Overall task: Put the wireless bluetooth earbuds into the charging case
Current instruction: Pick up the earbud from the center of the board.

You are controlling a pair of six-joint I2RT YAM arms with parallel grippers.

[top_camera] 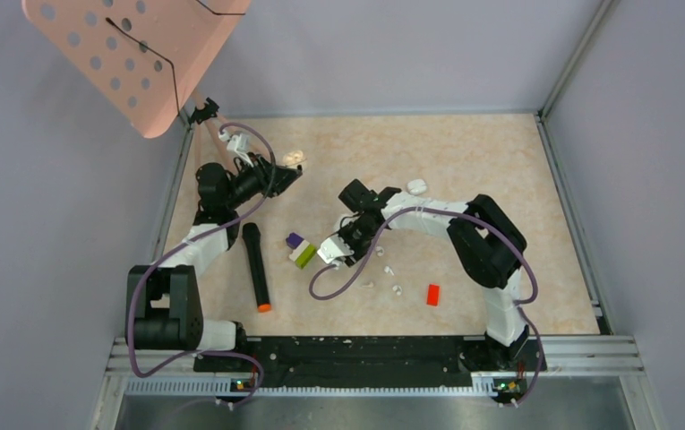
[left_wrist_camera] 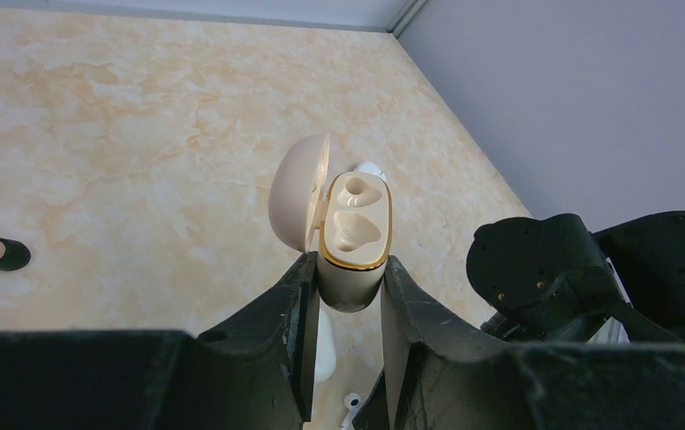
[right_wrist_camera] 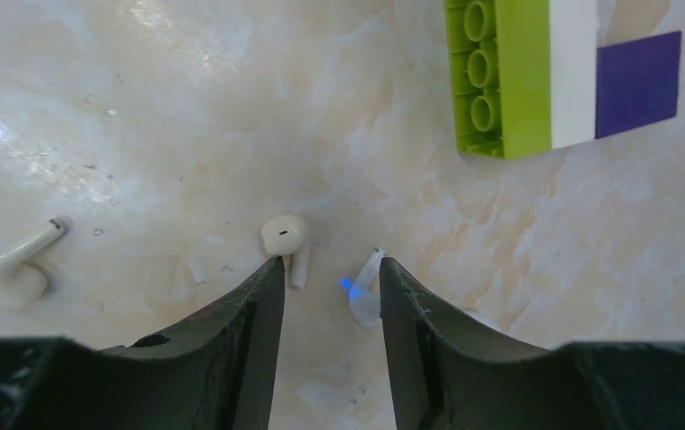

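My left gripper (top_camera: 285, 172) (left_wrist_camera: 347, 265) is shut on a cream charging case (left_wrist_camera: 354, 269) with a gold rim, held above the table at the back left. Its lid (left_wrist_camera: 298, 190) is open and both sockets are empty. My right gripper (top_camera: 346, 244) (right_wrist_camera: 325, 269) is open, low over the table. A white stemmed earbud (right_wrist_camera: 286, 238) lies at its left fingertip. Another earbud (right_wrist_camera: 364, 294), with a blue light, lies against its right finger. A third earbud (right_wrist_camera: 9, 274) lies far left. More earbuds (top_camera: 398, 289) lie near the red brick.
A green, white and purple brick stack (top_camera: 300, 251) (right_wrist_camera: 544, 76) lies just beyond my right gripper. A black microphone (top_camera: 256, 267) with an orange tip lies to the left. A red brick (top_camera: 432, 294) sits front right. A closed white case (top_camera: 416, 186) lies farther back.
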